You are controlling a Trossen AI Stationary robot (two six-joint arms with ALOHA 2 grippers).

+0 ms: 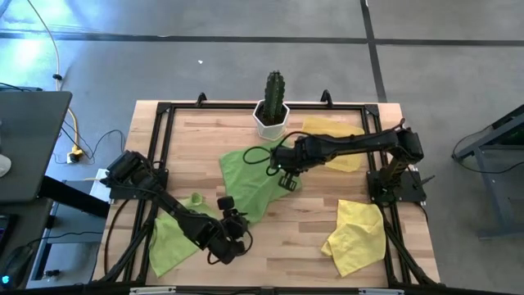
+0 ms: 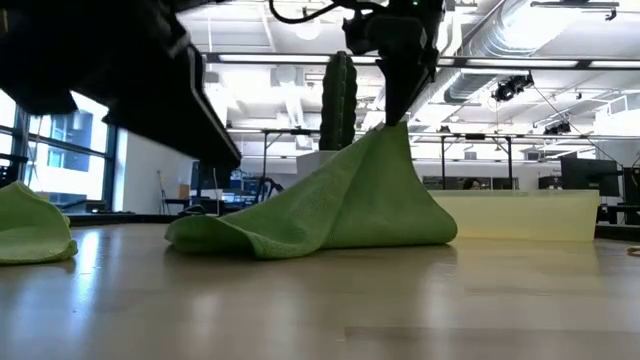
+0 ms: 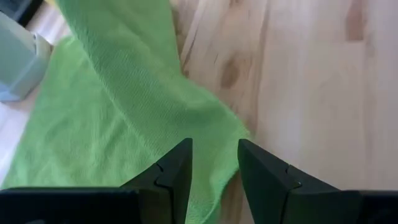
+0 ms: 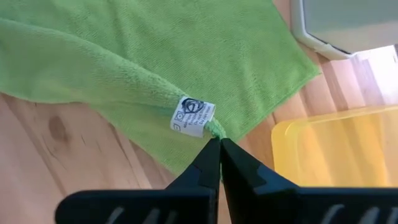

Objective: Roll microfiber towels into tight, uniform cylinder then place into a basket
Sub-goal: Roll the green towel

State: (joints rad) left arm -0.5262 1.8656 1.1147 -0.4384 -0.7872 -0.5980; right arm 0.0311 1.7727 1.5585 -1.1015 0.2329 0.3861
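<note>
- The right gripper (image 1: pixel 287 182) hangs above the middle of the table, its fingers (image 4: pixel 208 163) pressed together on a corner of the middle green towel (image 1: pixel 250 182), right beside the towel's white label (image 4: pixel 192 116).
- From that pinch the towel is drawn up into a peak, as the low view shows; the rest of it slopes away from the gripper and lies spread and creased on the wood.
- Just beyond the right gripper stands a cactus (image 1: pixel 274 91) in a white pot (image 1: pixel 270 121), close to the lifted corner; in the low view it rises directly behind the peak.
- Beside the pot and under the right arm lies the basket (image 1: pixel 337 143), a pale yellow tray; in the right wrist view its rim shows just past the towel's edge, apart from the gripper.
- The left gripper (image 1: pixel 232 246) is above the table, a little in front of its middle, its fingers (image 3: pixel 175 171) spread with a gap between them and nothing held.
- The second green towel (image 1: pixel 174 236) lies crumpled just beside the left gripper, under that arm; the left wrist view shows green cloth right in front of the fingertips, though I cannot tell whether they touch it.
- The yellow towel (image 1: pixel 356 236) lies rumpled at the near right corner, well apart from both grippers.
- Part of the middle green towel lies between the two grippers.
</note>
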